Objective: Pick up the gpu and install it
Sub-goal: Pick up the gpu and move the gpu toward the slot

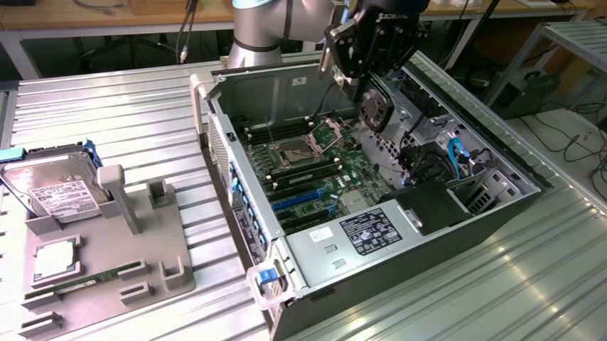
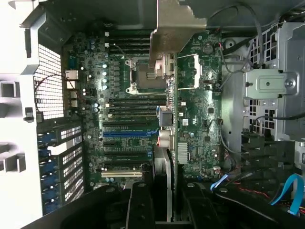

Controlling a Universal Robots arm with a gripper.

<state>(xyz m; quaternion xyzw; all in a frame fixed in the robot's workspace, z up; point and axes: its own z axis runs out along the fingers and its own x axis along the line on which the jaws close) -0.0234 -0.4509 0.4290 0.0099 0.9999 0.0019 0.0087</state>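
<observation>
On ribbed metal table (image 1: pixel 124 114), open case (image 1: pixel 408 284), gpu (image 1: pixel 377 110) in tool (image 2: pixel 165 191)

Bright even light on table (image 1: pixel 114 106), soft shadow inside case (image 1: pixel 275 89), blown-out white glare on table beside it in wrist view, gpu (image 2: pixel 174 28) dully lit

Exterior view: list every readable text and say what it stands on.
"ROBOTIQ", first letter unclear: on the body of the gripper.
White label of the hard drive: print too small to read.
black label inside the computer case: too small to read.
gpu: no readable text.
</observation>
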